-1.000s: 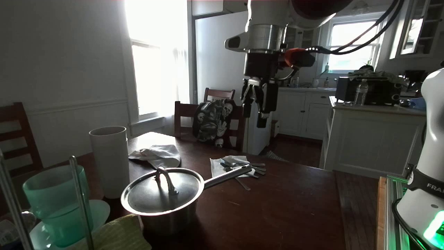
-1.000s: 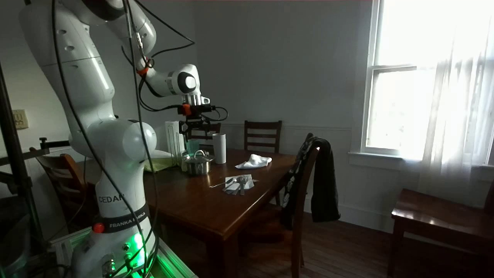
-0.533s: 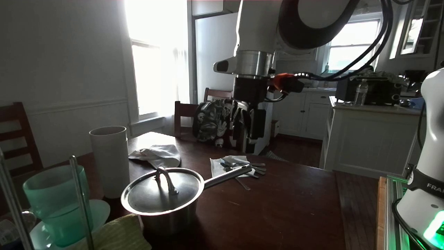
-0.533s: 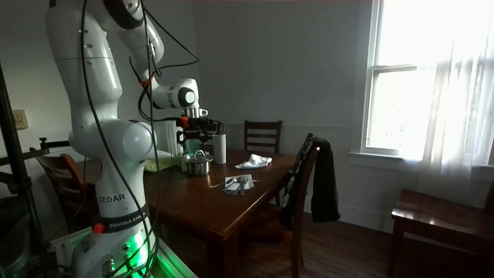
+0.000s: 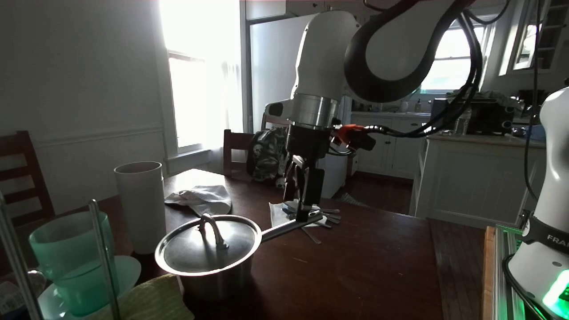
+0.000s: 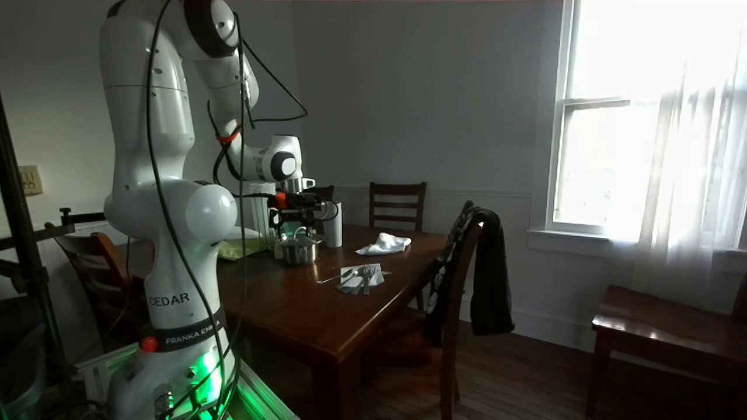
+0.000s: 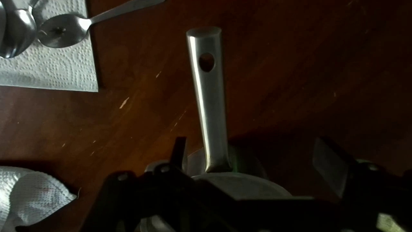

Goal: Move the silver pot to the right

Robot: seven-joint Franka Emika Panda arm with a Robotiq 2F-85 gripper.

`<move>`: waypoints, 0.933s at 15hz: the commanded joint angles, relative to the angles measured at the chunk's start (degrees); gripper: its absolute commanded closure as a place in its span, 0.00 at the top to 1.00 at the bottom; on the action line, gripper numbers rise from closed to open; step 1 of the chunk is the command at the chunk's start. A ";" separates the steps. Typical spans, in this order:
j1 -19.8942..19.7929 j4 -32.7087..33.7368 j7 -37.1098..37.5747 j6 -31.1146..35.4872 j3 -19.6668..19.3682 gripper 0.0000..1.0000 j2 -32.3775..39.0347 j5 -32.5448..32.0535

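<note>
Silver pot [image 5: 211, 260]: covered, upright on the dark wooden table [image 5: 355, 266] in both exterior views; seven o'clock from centre in an exterior view. Fitted with an arched top handle [image 5: 216, 232] and a long handle [image 5: 280, 231], the latter directed to two o'clock, or to twelve o'clock in the wrist view.

Gripper [image 7: 254, 158]: pointing down, two o'clock from the silver pot in an exterior view. Fingers [image 7: 330, 166] released and wide apart; in the wrist view the root of the long handle shows in the gap, nearer the nine-o'clock finger. In an exterior view a fingertip overlaps the outer end of the long handle; against so dark a ground, contact cannot be told.

Tall white cylinder [image 5: 141, 209]: ten o'clock from the silver pot.

Pale green tubs [image 5: 66, 255]: translucent, nine o'clock.

Yellow-green cloth [image 5: 151, 302]: eight o'clock, at the lower edge.

Crumpled white cloth [image 5: 206, 195]: twelve o'clock.

Cutlery [image 7: 66, 30]: metal, partly on a paper towel [image 7: 64, 69], ten o'clock in the wrist view.

Chair [image 6: 455, 326]: three o'clock from the silver pot in an exterior view, dark cloth [image 6: 493, 280] over its back.
</note>
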 commanded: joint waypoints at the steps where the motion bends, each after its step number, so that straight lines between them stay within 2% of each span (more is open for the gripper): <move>1: -1.15 -0.33 -0.78 5.12 1.49 1.00 3.31 1.82; 11: -5.88 0.65 -1.70 15.38 4.98 1.00 10.86 -0.13; 12: -6.48 0.81 -1.97 16.01 5.62 0.95 11.41 -0.17; 14: -7.36 0.98 -1.73 17.37 6.35 0.77 12.10 -1.41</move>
